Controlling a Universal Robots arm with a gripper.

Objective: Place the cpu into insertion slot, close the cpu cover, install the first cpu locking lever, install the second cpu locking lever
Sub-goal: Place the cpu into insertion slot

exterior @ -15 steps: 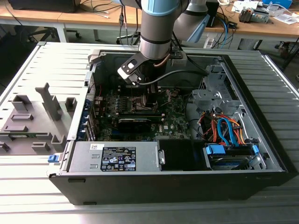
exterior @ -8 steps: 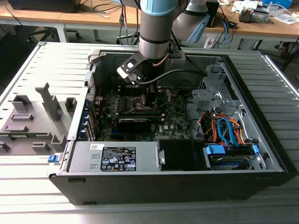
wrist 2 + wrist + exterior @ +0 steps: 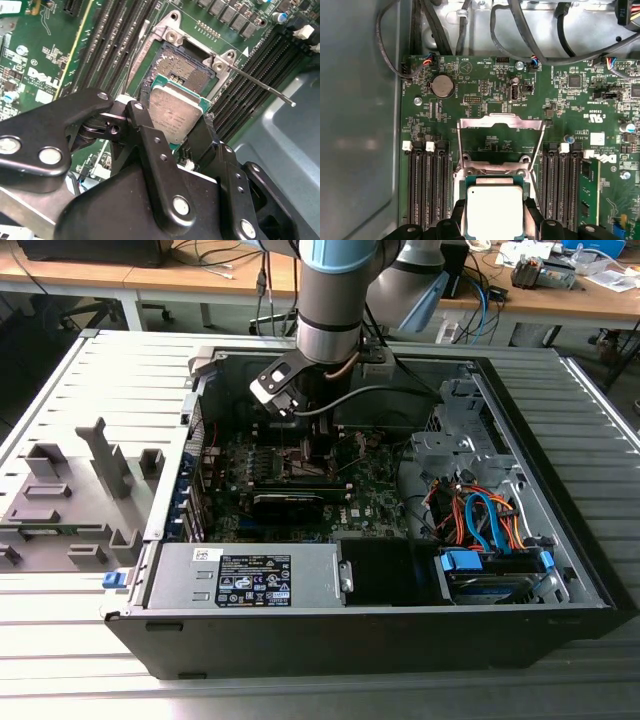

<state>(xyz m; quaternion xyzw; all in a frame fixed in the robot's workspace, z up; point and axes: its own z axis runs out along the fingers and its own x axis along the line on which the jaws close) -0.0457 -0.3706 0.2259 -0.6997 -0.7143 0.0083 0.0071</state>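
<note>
A grey desk (image 3: 80, 680) with a ribbed, slatted metal top carries everything. Lying directly on it is a black computer case (image 3: 350, 645), set on its side with the open side facing up; it takes up the middle of the desk and reaches toward the exterior view's right. Just beside the case, toward the exterior view's left, a flat grey fixture (image 3: 60, 515) with several upright blocks rests on the slats.

The silver-topped square cpu (image 3: 175, 112) hangs just over the open, dark-centred insertion slot (image 3: 181, 67); the cpu cover (image 3: 500, 121) stands swung open.
</note>
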